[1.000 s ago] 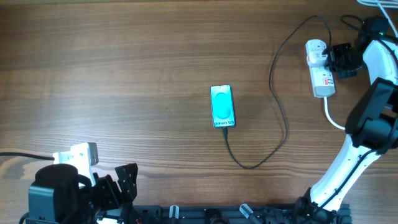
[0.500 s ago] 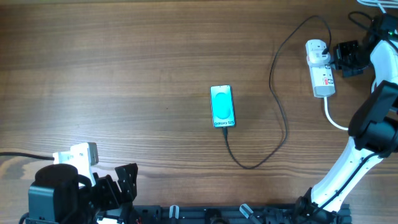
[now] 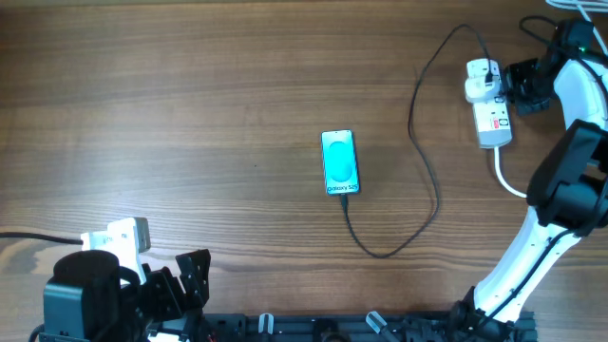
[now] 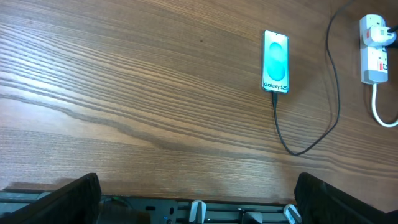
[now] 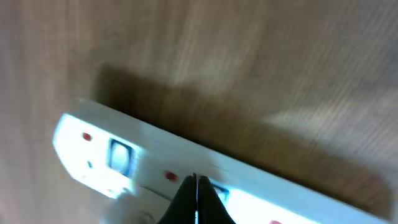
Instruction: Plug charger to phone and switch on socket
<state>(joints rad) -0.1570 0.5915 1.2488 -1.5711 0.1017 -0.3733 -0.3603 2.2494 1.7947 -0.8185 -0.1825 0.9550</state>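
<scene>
The socket (image 3: 488, 106) lies at the far right of the table (image 3: 190, 95) in the overhead view, lengthwise away from you, with a white cord (image 3: 508, 180) trailing off its near end. Your right claw (image 3: 509, 87) sits just beside its right edge, toward the far end. The claw is pressed together with nothing pinched, and from above you cannot tell whether the tip touches the casing. The phone (image 3: 340, 162) lies mid-table, screen up and lit cyan, well apart from the socket. The charger (image 3: 419, 142) meets the phone's near end, loops to the right and climbs to the socket's far end. Your left claw (image 3: 185, 275) hangs at the near left corner, well apart from all three, spread wide and empty. In the left wrist view the phone sits right of centre with its white lettering at the near end and the charger curving off from there. The socket is at the top right edge. The two dark fingers (image 4: 68, 199) stand at the bottom corners with bare wood between them. The right wrist view is blurred. The socket slants across the lower half, showing small red marks and a switch (image 5: 120, 155) near its left end. The closed fingertips (image 5: 196, 198) rise from the bottom edge as one dark point that overlaps the socket's face beside a red mark.
</scene>
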